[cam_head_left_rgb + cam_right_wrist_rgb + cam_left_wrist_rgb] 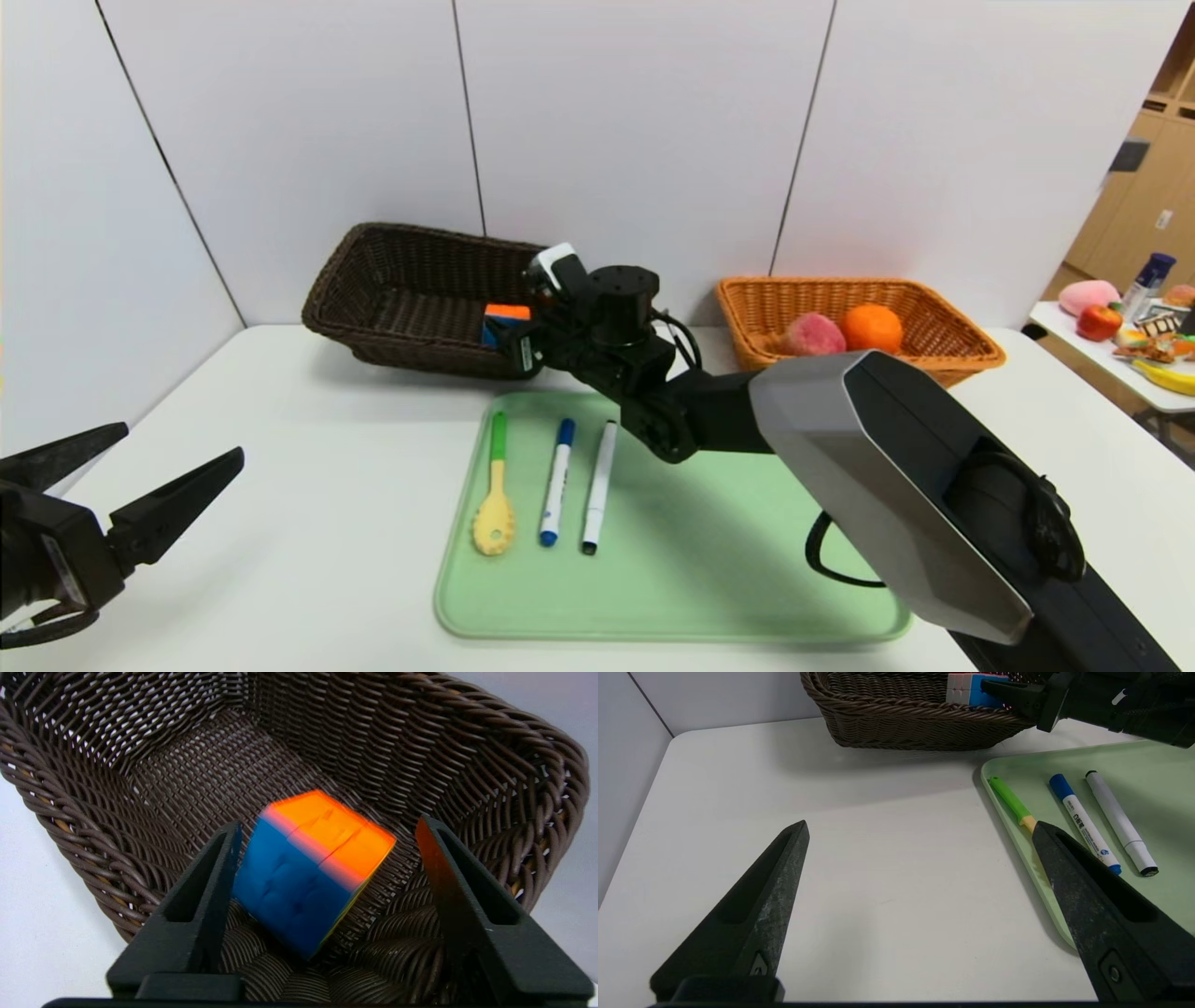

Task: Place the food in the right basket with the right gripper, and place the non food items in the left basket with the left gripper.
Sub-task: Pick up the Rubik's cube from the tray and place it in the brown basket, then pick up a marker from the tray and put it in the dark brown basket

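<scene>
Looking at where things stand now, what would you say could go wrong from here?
1. The right gripper hangs open in the dark basket with the cube tilted between its fingers; pulling out could snag the cube or the rim.
2. The right arm reaches over the tray, so the left gripper going for the markers might collide.

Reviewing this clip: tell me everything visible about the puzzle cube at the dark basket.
The multicoloured puzzle cube shows one orange face, one blue face and a pale edge; it looks like smooth plastic. It is tilted on a corner, motion-blurred, inside the dark brown wicker basket near its front wall. The right gripper straddles it with jaws apart; one finger lies against its blue face, the other stands clear.
</scene>
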Controlling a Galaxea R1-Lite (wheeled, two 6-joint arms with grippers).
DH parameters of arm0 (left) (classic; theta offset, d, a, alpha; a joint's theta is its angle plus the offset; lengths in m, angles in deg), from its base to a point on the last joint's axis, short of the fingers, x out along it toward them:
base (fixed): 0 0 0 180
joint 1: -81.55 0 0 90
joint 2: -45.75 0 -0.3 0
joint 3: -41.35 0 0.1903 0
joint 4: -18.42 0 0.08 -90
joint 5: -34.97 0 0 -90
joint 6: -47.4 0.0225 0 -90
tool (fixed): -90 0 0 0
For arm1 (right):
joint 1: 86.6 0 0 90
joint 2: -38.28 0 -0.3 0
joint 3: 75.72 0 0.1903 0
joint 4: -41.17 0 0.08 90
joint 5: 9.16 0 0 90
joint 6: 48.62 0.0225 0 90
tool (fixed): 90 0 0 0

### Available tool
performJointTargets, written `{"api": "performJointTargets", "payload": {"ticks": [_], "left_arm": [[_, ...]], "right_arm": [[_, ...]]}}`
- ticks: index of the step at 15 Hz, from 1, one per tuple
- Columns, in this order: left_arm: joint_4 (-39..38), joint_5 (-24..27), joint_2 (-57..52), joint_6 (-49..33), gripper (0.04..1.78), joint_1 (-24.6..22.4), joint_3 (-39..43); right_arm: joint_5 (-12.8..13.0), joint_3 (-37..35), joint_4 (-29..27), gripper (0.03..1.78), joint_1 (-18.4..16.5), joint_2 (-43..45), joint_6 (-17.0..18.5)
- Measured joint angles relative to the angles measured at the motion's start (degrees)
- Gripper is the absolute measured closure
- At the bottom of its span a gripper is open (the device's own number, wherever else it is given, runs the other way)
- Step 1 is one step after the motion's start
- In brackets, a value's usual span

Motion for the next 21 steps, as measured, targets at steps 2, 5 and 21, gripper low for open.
{"api": "performJointTargets", "payload": {"ticks": [2, 5, 21], "left_arm": [[0.02, 0.02, -0.44, 0.09, 0.13, 0.02, 0.33], [0.11, 0.00, -1.22, 0.13, 0.13, 0.02, 0.72], [-2.60, 0.88, 1.02, -0.66, 0.13, 3.17, 0.44]], "right_arm": [[-0.10, 0.00, 1.21, 0.41, -0.20, -0.02, 0.13], [-0.16, 0.00, 3.33, 0.32, -0.72, 0.80, 0.52], [12.95, -40.69, -3.93, 0.13, -2.23, 34.35, 2.10]]}}
